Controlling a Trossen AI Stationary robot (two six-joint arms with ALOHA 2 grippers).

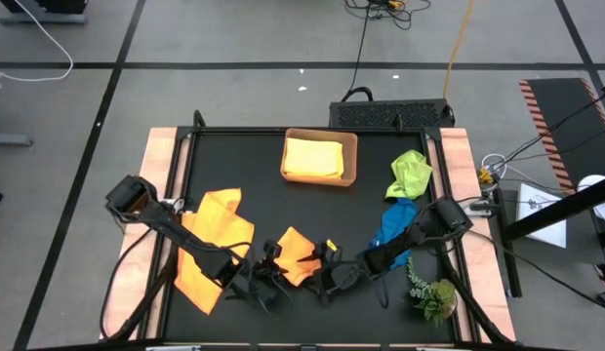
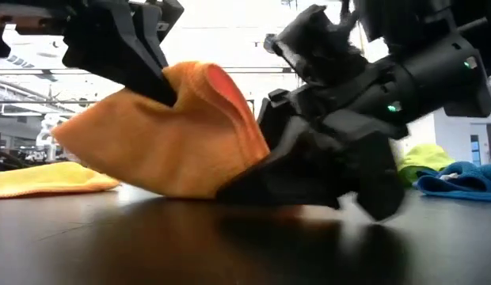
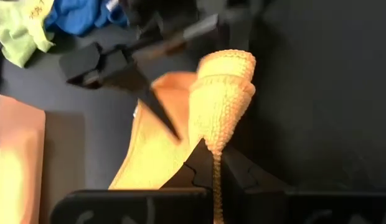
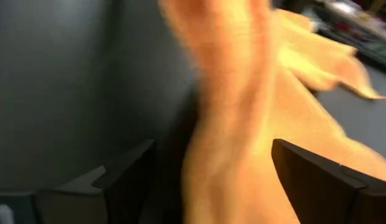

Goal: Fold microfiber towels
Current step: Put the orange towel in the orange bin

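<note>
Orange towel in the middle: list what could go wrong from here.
1. The left gripper pinches only an edge of the small orange towel, so it may slip out.
2. The right gripper is open around the cloth; the half-made fold could flop open.
3. The other orange towel lies close and could get dragged.

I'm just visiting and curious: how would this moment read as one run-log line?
left gripper: shut on small orange towel | right gripper: open around it | second orange towel: flat | yellow towel: in tray
</note>
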